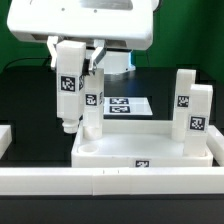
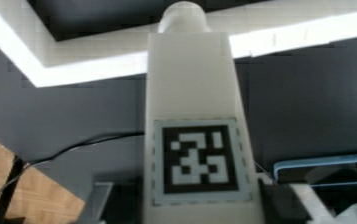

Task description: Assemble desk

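1. Desk tabletop (image 1: 150, 150) lies in the lower middle of the exterior view, with its raised rim up. Two legs (image 1: 190, 108) already stand on its right side in the exterior view.
2. A third leg (image 1: 92, 100) is upright in the middle left of the frame, with its lower end above the near-left corner of the tabletop. It is not yet seated there.
3. In my judgement the step is to fix this leg into its corner. To do it well, the leg must stay vertical and go straight down, without side push.
4. The gripper (image 1: 85, 62) is above the tabletop and holds the leg at its upper part. In the wrist view the leg (image 2: 193, 120) fills the centre, its tag (image 2: 196, 158) facing the camera. The fingers seem closed on it.
5. The marker board (image 1: 128, 105) lies behind.
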